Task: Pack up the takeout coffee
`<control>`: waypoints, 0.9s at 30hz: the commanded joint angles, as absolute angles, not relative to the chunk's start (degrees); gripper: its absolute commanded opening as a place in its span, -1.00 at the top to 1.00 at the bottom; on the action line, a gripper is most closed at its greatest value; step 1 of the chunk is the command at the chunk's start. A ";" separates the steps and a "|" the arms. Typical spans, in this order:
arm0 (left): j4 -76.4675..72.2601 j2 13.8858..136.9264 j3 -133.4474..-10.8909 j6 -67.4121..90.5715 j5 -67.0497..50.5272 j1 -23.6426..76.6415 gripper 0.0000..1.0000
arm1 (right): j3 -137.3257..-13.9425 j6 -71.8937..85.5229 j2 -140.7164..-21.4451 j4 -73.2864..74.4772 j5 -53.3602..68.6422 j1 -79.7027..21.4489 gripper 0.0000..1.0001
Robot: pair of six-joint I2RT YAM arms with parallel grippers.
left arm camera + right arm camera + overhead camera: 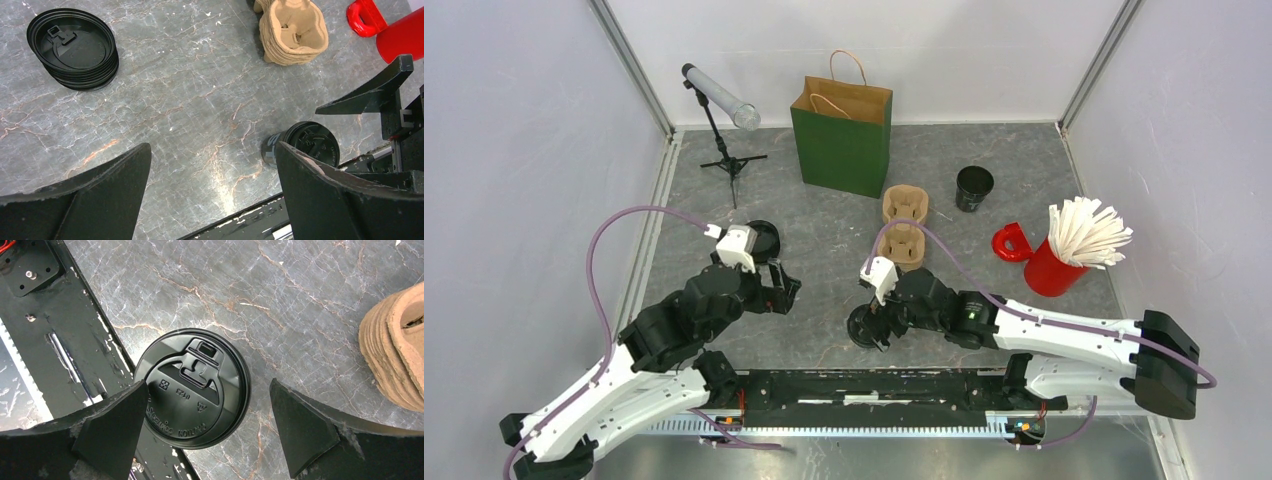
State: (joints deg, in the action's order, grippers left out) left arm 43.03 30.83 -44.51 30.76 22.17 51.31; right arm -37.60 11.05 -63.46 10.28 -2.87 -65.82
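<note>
The coffee [192,387] stands beneath the right gripper [208,388], jaws wide and empty; the left gripper [214,147], at its ten o'clock, likewise gapes empty.

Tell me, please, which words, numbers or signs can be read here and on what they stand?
"CAUTION CONTE…": raised letters along the rim of the coffee lid, the rest hidden.
"0123", it seems: small, on the same lid.
Lid stack: marks too blurred to read.
</note>
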 commanded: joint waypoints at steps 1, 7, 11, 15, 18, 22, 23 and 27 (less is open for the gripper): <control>42.89 29.47 -45.98 28.21 22.49 51.50 -1.00 | -40.26 10.42 -64.07 8.09 -3.69 -66.27 -0.96; 42.97 28.42 -45.81 28.21 23.07 51.50 -1.00 | -41.68 10.86 -63.29 9.19 -4.05 -66.36 -0.96; 42.91 28.37 -45.79 28.21 23.37 51.50 -1.00 | -41.89 12.26 -62.36 9.54 -5.17 -66.47 -0.96; 42.98 28.30 -45.79 28.21 23.58 51.50 -1.00 | -40.88 13.45 -62.55 9.82 -6.83 -66.88 -0.96; 42.93 28.27 -45.70 28.21 23.47 51.50 -1.00 | -40.78 13.70 -63.19 10.31 -7.30 -67.37 -0.96; 42.90 28.32 -45.70 28.17 23.55 51.50 -1.00 | -40.61 13.72 -63.53 9.80 -7.25 -68.32 -0.96; 42.89 28.33 -45.70 28.21 23.55 51.50 -1.00 | -40.61 13.69 -63.72 9.77 -7.21 -68.50 -0.96; 42.92 28.30 -45.73 28.21 23.71 51.50 -1.00 | -40.52 13.67 -64.41 9.45 -6.92 -69.08 -0.96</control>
